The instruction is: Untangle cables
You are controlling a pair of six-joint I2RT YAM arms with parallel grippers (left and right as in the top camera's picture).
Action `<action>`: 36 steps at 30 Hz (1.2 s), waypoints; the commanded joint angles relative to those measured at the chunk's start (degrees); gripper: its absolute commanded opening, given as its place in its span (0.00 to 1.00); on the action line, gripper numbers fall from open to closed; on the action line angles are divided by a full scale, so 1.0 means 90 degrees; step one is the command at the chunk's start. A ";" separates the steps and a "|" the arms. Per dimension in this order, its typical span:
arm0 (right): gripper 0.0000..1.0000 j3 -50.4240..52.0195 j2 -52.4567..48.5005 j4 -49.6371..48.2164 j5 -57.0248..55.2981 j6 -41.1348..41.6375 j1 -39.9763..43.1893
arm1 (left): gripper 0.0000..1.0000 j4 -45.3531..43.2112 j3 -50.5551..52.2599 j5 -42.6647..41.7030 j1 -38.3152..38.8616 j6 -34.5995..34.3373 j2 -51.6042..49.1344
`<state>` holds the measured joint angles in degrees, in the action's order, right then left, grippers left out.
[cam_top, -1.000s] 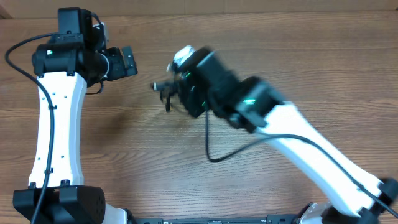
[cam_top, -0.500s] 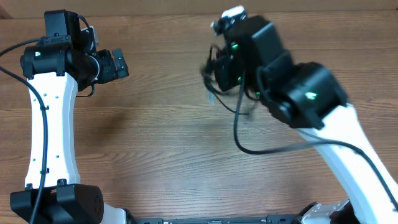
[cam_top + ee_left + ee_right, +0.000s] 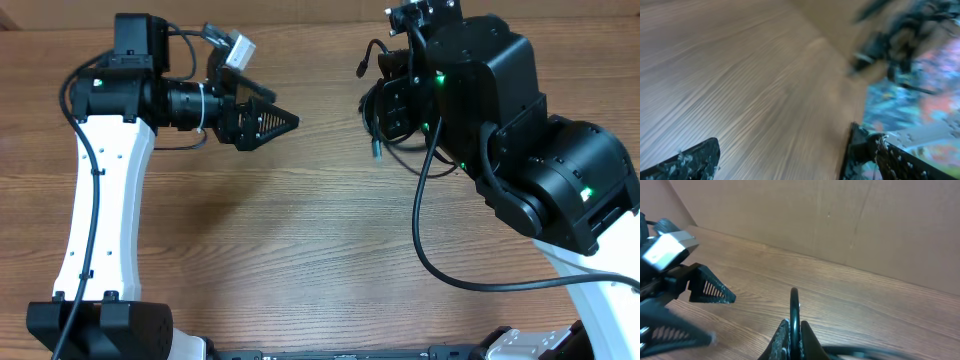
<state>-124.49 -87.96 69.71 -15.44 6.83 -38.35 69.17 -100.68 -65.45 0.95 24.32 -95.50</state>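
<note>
The cables (image 3: 374,118) hang as a small black bundle from my right gripper (image 3: 388,92) at the upper middle of the table, with one plug tip (image 3: 376,152) dangling below. In the right wrist view my right gripper (image 3: 794,336) is shut on a black cable loop (image 3: 794,305) that sticks up between the fingers. My left gripper (image 3: 276,122) points right toward the bundle, a short gap away and open. In the blurred left wrist view its fingers (image 3: 692,161) stand wide apart around bare wood, and the cables (image 3: 890,37) appear ahead at the upper right.
The wooden table (image 3: 250,240) fills the view. My right arm's own thick black cable (image 3: 420,235) loops down over the table. A brown wall (image 3: 840,215) stands behind the far edge. The left gripper (image 3: 705,291) shows at the left of the right wrist view.
My right arm has carried the cable bundle from the table's middle to the upper right. The left arm has swung its gripper rightward toward the bundle.
</note>
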 commanded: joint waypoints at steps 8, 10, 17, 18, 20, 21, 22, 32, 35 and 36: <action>0.04 -0.0466 0.0270 -0.0304 -0.0612 0.0027 -0.0015 | 1.00 -0.0270 -0.0114 -0.1015 0.0925 0.1161 0.0032; 0.04 -0.0469 0.0340 -0.0279 -0.0612 0.0029 -0.0015 | 1.00 -0.0413 -0.0114 -0.1018 0.1100 0.1161 0.0032; 0.04 -0.0469 0.0551 -0.0187 -0.0614 0.0027 -0.0015 | 1.00 -0.1226 -0.0114 -0.0996 0.1940 0.1134 0.0029; 0.04 -0.0469 0.0573 -0.0185 -0.0614 0.0027 -0.0015 | 1.00 -0.1275 -0.0114 -0.0996 0.1977 0.1132 0.0029; 0.04 -0.0469 0.0605 -0.0185 -0.0612 0.0027 -0.0015 | 0.99 -0.1358 -0.0114 -0.1003 0.1994 0.1134 0.0029; 0.04 -0.0469 0.0634 -0.0182 -0.0610 0.0029 -0.0017 | 0.94 -0.1387 -0.0114 -0.1022 0.1994 0.1134 0.0029; 0.04 -0.0469 0.0661 -0.0182 -0.0610 0.0029 -0.0017 | 0.63 -0.1411 -0.0114 -0.1027 0.1994 0.1137 0.0029; 0.04 -0.0466 0.0782 0.0277 -0.0612 0.0053 -0.0017 | 0.04 -0.3089 -0.0117 -0.1462 0.1469 -0.1603 0.0029; 0.04 -0.0457 0.0661 0.0542 -0.0612 0.0053 0.0022 | 0.04 -0.3378 -0.0119 -0.0498 0.1066 -0.3113 0.0090; 0.04 -0.0457 0.0590 0.0631 -0.0614 0.0078 0.0083 | 0.04 -0.3347 -0.0119 -0.0488 0.0920 -0.3196 0.0121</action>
<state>-127.42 -82.04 74.17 -20.34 6.87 -38.33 39.09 -100.66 -75.09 12.88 10.50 -95.53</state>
